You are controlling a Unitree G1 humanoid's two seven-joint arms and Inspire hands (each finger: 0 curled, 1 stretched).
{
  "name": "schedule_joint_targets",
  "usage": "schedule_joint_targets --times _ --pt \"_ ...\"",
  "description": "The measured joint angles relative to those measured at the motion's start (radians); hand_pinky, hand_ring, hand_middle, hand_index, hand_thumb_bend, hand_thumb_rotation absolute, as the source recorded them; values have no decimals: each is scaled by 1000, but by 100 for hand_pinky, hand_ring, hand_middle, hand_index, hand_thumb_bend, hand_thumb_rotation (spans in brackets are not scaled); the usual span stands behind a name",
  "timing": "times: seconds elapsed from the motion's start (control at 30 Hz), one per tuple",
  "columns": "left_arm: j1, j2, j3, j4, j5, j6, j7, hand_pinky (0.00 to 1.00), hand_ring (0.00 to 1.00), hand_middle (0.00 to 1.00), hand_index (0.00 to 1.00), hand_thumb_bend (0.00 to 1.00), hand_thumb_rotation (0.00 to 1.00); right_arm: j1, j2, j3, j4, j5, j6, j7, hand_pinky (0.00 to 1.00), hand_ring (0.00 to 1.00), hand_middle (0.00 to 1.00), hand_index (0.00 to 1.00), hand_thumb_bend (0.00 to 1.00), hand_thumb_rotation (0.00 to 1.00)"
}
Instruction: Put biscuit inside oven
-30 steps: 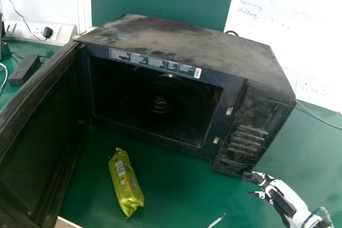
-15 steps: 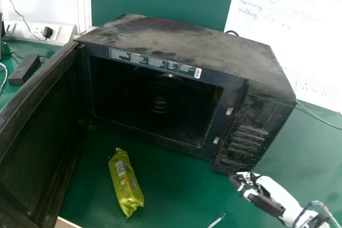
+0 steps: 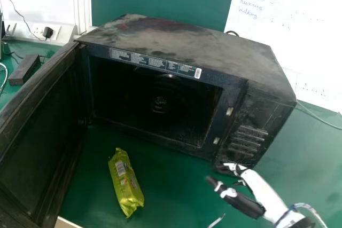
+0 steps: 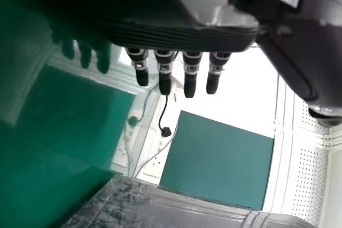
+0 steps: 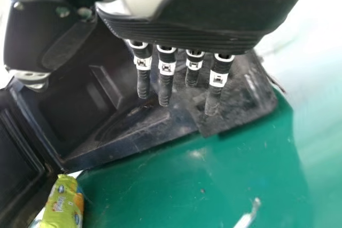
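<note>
The biscuit pack [image 3: 126,182], yellow-green, lies on the table in front of the open oven [image 3: 176,41], beside its swung-out door. To the pack's right, by the oven's lower right corner, is my right hand [image 3: 243,198], apart from both. In the right wrist view my right hand [image 5: 197,25] has its fingers extended and holds nothing; the biscuit pack [image 5: 63,204] shows beyond, with the oven [image 5: 160,126]. My left hand [image 4: 176,30] has straight fingers in the left wrist view, with nothing in them, and part of the oven [image 4: 160,209] is in sight.
The open oven door [image 3: 40,132] stands along the left side. A black box [image 3: 24,70] and cables lie at the back left near a wall socket strip [image 3: 59,31]. A thin pale strip [image 3: 216,221] lies near the table's front edge.
My right hand has moved left, toward the biscuit pack, along the table in front of the oven's right side. The pack and the oven have stayed where they were.
</note>
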Motion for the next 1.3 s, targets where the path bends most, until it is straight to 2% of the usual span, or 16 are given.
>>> schedule_joint_targets --times 0.07,0.1,0.17,0.3,0.37,0.57,0.7,0.83,0.9,1.0,1.1,1.3 --pt "0 0 -1 0 -1 0 1 100 98 99 100 30 100 -29 10 59 -4 -80 -9 -2 79 85 87 90 86 43" --pt "0 0 -1 0 -1 0 1 100 98 99 100 30 100 -33 13 65 -4 -86 -9 -2 78 85 87 90 86 42" --pt "0 -1 0 0 -1 0 -1 100 99 100 100 29 100 -58 35 123 -5 -183 -10 11 75 84 88 90 85 40" --pt "0 -1 0 -1 -1 0 -1 100 98 99 100 30 100 -103 125 219 -5 -414 -49 80 71 81 86 89 86 40" --pt "-1 0 0 -1 -1 0 -1 100 98 99 100 30 100 -130 197 270 -5 -568 -72 141 69 80 85 88 89 42" --pt "-2 0 0 2 -1 -8 -3 100 98 99 100 29 100 -228 471 409 -5 -1049 -192 414 77 86 89 91 88 45" --pt "-3 0 0 1 -1 -10 -4 100 98 99 100 30 100 -283 618 450 -6 -1219 -279 550 79 88 90 92 88 46" --pt "-3 0 -1 -1 -1 -11 -2 100 98 99 100 30 100 -317 731 472 -6 -1315 -350 646 79 88 91 92 92 50" --pt "-3 -1 -2 -4 -1 -11 2 100 98 99 100 30 100 -324 780 486 -6 -1375 -391 678 75 86 88 90 94 52" --pt "-3 -1 -2 -7 -1 -8 3 100 98 99 100 30 100 -329 813 504 -6 -1449 -460 690 72 83 86 88 94 51" --pt "-3 0 -2 -6 -1 -8 1 100 98 99 100 30 100 -332 814 521 -6 -1507 -516 715 72 83 86 88 94 52" --pt "-3 0 -2 -4 -1 -13 -2 100 98 99 100 30 100 -343 813 553 10 -1572 -556 743 71 82 85 88 92 54"
